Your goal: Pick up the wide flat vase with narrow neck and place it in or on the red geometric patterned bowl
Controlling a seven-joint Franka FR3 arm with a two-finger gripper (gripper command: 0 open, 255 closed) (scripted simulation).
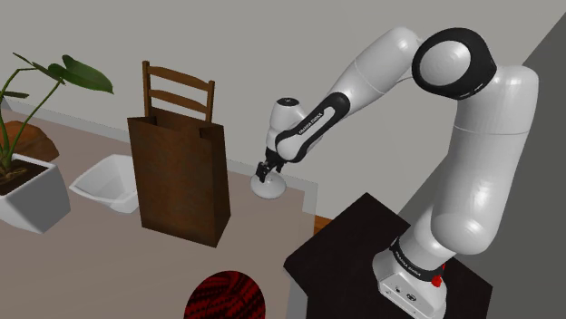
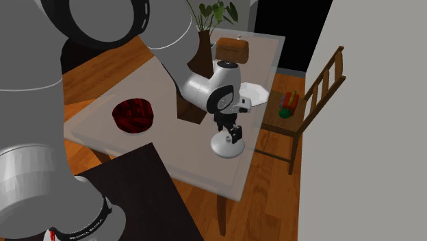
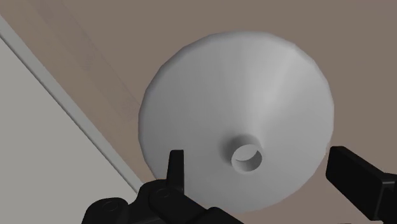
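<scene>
Worktop point(image 1: 100, 263) in a room corner: pick not yet made, vase not lifted.
Shoulder view, left to right: bowl point(image 1: 225, 294) at the near edge, empty. Vase point(image 1: 268, 188) upright on the worktop, well apart from it. Gripper point(image 1: 266, 169) open, fingers straddling the neck, no contact. Arm stretched out, wrist pointing down. To do: close, lift, carry, place.

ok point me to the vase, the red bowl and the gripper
vase point(image 3: 254, 89), wrist view, sloping white body
red bowl point(image 2: 133, 127), second exterior view, near wall
gripper point(image 3: 256, 159), wrist view, midway between its open fingertips
</scene>
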